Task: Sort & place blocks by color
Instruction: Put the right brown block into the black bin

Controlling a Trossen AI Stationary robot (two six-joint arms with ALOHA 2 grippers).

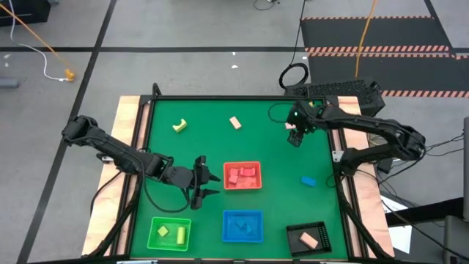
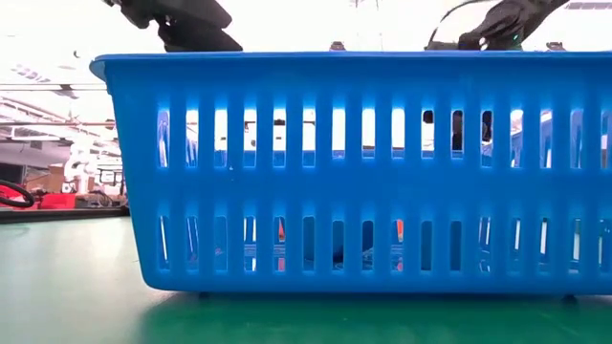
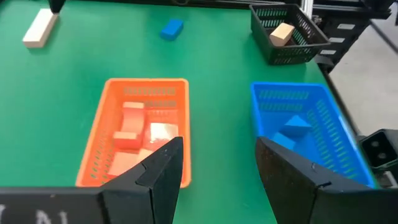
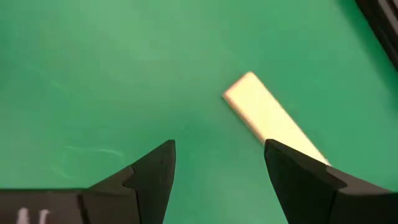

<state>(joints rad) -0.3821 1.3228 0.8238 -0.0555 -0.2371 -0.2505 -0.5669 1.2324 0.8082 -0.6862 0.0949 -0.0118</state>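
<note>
My left gripper (image 1: pixel 212 185) (image 3: pixel 219 143) hovers open just left of the red tray (image 1: pixel 242 176), touching nothing. Pink and red blocks (image 3: pixel 134 134) lie in that tray. My right gripper (image 1: pixel 294 138) (image 4: pixel 219 144) is open over the far right of the table, also touching nothing. A tan bar (image 4: pixel 273 121) (image 1: pixel 235 122) lies flat on the mat ahead of its fingers. A yellow block (image 1: pixel 179 126) lies far left of centre, and a blue block (image 1: pixel 308 180) (image 3: pixel 171 28) lies right of the red tray.
Along the near edge stand a green tray (image 1: pixel 170 233) holding yellow blocks, a blue tray (image 1: pixel 242 226) (image 3: pixel 308 134) holding blue blocks, and a black tray (image 1: pixel 309 237) (image 3: pixel 289 34) holding a tan block. The blue tray's slotted wall (image 2: pixel 354 172) fills the low view.
</note>
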